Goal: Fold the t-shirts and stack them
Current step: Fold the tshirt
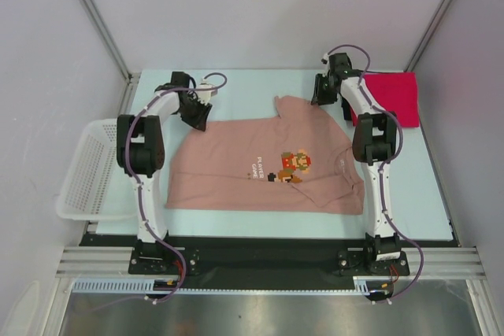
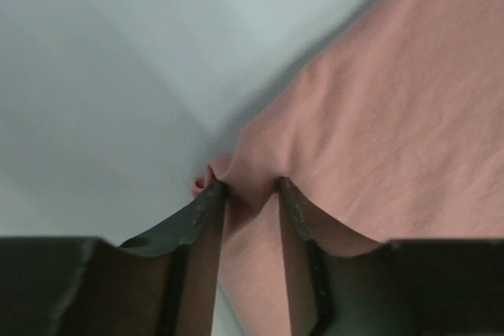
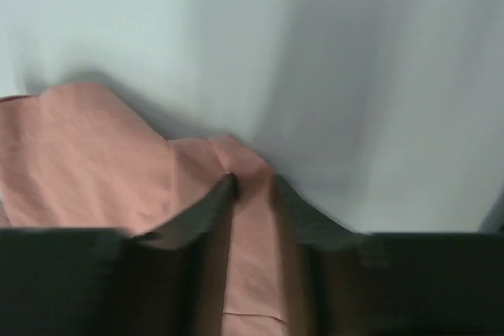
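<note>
A dusty-pink t-shirt (image 1: 236,164) with a pixel game-character print (image 1: 294,166) and white text lies spread on the pale blue table. My left gripper (image 1: 198,118) is at its far left corner, closing on the pink cloth (image 2: 252,175). My right gripper (image 1: 323,100) is at its far right corner, closing on a pinch of the pink cloth (image 3: 250,169). A folded bright red t-shirt (image 1: 391,94) lies at the far right of the table, behind my right arm. A black shirt shows from under the red one.
A white plastic lattice basket (image 1: 88,167) stands off the table's left edge beside my left arm. Grey walls close in the back and both sides. The table's near edge (image 1: 268,235) runs just beyond the arm bases.
</note>
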You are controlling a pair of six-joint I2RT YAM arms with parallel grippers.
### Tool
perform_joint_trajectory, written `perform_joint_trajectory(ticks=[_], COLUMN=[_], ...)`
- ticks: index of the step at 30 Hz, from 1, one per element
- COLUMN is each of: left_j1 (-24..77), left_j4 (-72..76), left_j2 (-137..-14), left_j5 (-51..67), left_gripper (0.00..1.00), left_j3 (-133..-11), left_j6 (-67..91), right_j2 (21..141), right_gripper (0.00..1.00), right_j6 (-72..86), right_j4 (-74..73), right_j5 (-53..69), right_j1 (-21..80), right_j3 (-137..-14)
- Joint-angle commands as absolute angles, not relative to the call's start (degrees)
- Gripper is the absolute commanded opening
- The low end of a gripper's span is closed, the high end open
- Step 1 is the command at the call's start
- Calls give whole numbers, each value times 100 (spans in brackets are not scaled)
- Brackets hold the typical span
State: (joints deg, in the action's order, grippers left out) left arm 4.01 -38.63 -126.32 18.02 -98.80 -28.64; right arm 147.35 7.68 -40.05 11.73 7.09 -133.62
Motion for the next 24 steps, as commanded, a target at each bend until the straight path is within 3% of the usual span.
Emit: perform_joint_trajectory(ticks=[1,2,3,5,13,24], left_j1=[396,396,387,395,396,510], left_j4=[-4086,-4183,-4236,-4237,-3279,-3357], left_j2=[-12621,-12595,-12508,-12358,-10891,-9178], left_j5=[2363,2460,2539,2645,2268,1872], left_gripper=[36,31,19,0,0,4], left_j3=[-10055,-10055,-10046,-9959,-8678,-6568], left_j6=[-3128,-3181,-3216,-3287,-3436,-4078], right_j2=[14564,14511,14450,14195,12667,9153], right_gripper=[26,19,6,0,0,0], right_j6=[826,852,879,975,923,1204], right_j4=[-3946,-3903,-3885,-3745,-3463,-2804], right_j5=[1836,1915,1994,2109,1716,985], right_j1=[695,686,668,624,615,896], right_j3=[-13404,-13316,-13237,-12921,-11384,-7175])
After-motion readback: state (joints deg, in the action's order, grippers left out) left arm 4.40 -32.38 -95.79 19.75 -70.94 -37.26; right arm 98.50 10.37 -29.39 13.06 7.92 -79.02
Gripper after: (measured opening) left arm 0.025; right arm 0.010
